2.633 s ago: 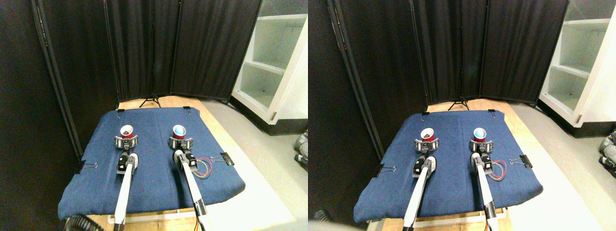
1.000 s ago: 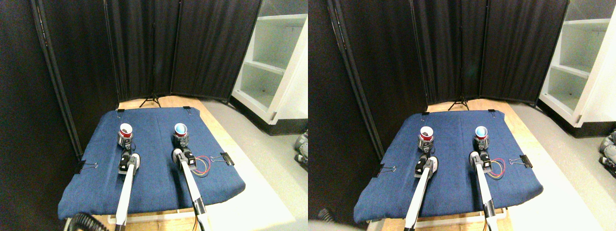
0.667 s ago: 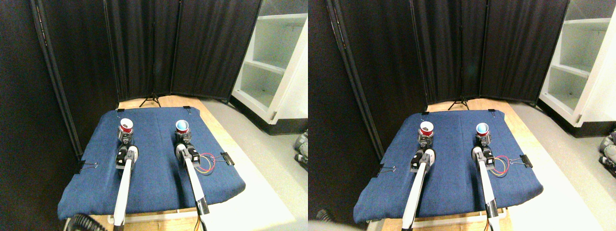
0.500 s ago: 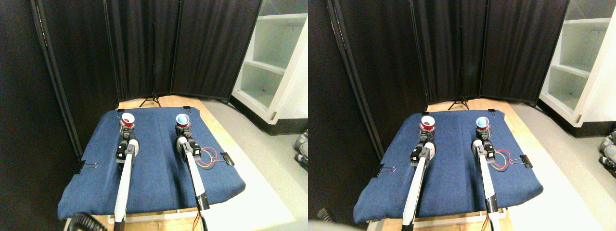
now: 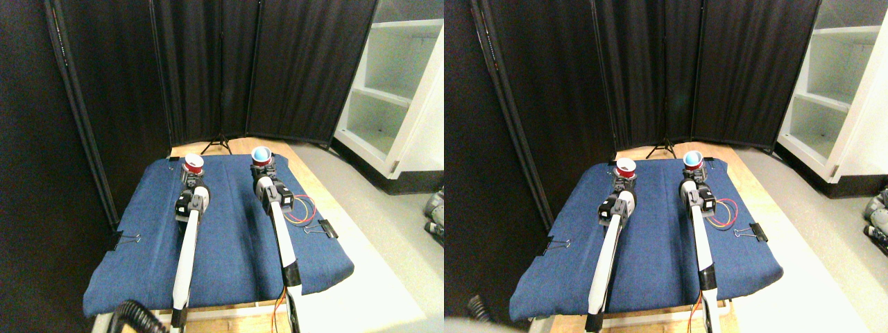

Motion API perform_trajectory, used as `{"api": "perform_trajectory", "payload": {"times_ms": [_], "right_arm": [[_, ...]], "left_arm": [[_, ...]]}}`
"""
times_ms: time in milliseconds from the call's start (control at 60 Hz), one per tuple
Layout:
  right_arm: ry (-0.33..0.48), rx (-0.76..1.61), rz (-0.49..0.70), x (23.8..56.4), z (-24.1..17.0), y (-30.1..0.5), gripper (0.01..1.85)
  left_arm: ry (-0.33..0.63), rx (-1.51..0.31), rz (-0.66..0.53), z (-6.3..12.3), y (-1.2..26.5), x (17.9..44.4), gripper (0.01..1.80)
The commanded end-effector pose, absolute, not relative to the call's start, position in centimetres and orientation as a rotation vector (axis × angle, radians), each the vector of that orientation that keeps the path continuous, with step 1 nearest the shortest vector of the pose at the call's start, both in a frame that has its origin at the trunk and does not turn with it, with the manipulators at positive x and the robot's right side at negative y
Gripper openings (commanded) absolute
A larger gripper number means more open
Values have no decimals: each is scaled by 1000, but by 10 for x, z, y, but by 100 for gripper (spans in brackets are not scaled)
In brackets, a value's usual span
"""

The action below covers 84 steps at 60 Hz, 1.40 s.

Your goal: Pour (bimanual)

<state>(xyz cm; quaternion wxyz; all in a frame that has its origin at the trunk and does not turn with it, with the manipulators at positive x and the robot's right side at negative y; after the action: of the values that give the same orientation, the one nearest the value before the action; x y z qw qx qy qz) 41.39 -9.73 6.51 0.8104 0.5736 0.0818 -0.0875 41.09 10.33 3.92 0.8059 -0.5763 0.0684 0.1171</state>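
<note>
Two small red cups are held up above the blue cloth (image 5: 229, 250). The left red cup (image 5: 192, 164) has a white inside and sits upright in my left gripper (image 5: 191, 177), which is shut on it. The right red cup (image 5: 261, 155) shows a blue inside and sits upright in my right gripper (image 5: 263, 168), also shut on it. Both pale arms stretch forward from the bottom edge, roughly parallel, with the cups a short gap apart near the cloth's far edge.
The cloth covers a wooden table and is pinned with binder clips (image 5: 324, 228) at its edges. Loose coloured wires (image 5: 304, 208) hang by the right arm. Black curtain panels (image 5: 208, 69) and a tripod foot (image 5: 217, 147) stand behind; a white shelf unit (image 5: 395, 90) is at right.
Both grippers closed on the cups standing on the cloth, then lifted them up and forward toward the far edge of the cloth. The arms are now extended further.
</note>
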Motion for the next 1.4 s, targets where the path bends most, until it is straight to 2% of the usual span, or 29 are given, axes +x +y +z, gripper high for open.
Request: {"api": "perform_trajectory", "payload": {"times_ms": [17, 517, 733, 983, 1400], "right_arm": [[149, 1229, -123, 414, 82, -92, 1], [206, 1108, 29, 414, 105, -65, 1], [203, 1057, 40, 410, 117, -57, 1], [201, 910, 79, 408, 127, -53, 1], [242, 807, 117, 402, 140, -45, 1]], "left_arm": [[115, -1250, 206, 54, 93, 412, 1], [218, -1278, 193, 66, 52, 397, 1], [248, -1268, 190, 67, 44, 394, 1], [305, -1275, 200, 62, 36, 390, 1], [317, -1277, 219, 52, 27, 385, 1]]}}
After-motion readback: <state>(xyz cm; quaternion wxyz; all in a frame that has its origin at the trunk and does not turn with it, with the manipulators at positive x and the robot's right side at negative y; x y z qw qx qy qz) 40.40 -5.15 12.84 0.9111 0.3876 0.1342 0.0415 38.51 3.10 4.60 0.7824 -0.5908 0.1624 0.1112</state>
